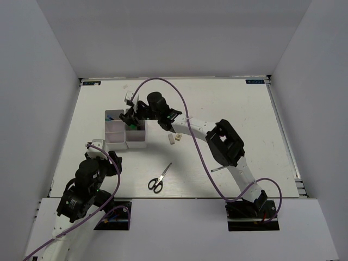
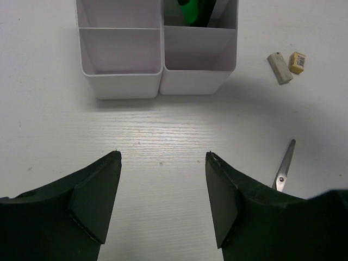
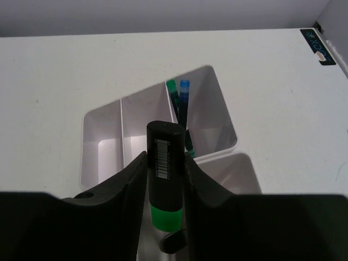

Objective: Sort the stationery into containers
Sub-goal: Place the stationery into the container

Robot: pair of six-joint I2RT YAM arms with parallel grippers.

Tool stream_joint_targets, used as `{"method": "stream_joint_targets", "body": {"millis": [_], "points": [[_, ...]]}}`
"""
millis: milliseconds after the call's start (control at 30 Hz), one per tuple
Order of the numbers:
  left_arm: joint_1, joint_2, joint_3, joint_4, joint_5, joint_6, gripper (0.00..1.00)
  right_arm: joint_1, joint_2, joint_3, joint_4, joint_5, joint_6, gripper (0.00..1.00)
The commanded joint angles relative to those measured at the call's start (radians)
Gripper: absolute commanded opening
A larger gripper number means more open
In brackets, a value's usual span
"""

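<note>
Bright, even overhead light; soft shadows; mild glare streak on counter [image 2: 163, 133]; jaws dark, slightly soft in wrist views.

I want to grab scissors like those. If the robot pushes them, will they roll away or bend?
Probably neither. The scissors look like metal blades with hard black handles, so likely stiff. They lie flat on the smooth table, so a push would probably slide or spin them. A screw joins the halves, so they may swing open when lifted.
</note>
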State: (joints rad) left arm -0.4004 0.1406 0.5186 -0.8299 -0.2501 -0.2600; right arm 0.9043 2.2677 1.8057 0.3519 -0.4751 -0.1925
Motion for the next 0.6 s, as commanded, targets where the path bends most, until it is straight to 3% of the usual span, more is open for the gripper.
{"method": "stream_joint_targets", "body": {"millis": [0, 133, 400, 500, 533, 567], "points": [[0.003, 0.002, -0.002, 0.014, 0.008, 0.004, 0.73, -0.002, -0.019, -0.025, 0.047, -0.023, -0.010, 0.37], [0.005, 0.005, -0.003, 0.015, 0.009, 0.004, 0.73, -0.005, -0.037, -0.029, 0.029, -0.039, -0.016, 0.50], [0.005, 0.007, -0.002, 0.015, 0.014, 0.004, 0.73, -0.002, -0.085, -0.049, 0.010, -0.043, -0.015, 0.56], [0.005, 0.011, -0.006, 0.020, 0.026, 0.008, 0.62, -0.004, -0.128, -0.062, -0.001, -0.039, -0.012, 0.54], [0.005, 0.017, -0.008, 0.026, 0.047, 0.011, 0.55, -0.004, -0.137, -0.066, -0.023, -0.024, 0.001, 0.45], [0.003, 0.022, -0.009, 0.040, 0.076, 0.016, 0.31, -0.004, -0.163, -0.062, -0.039, -0.013, 0.007, 0.37]]}}
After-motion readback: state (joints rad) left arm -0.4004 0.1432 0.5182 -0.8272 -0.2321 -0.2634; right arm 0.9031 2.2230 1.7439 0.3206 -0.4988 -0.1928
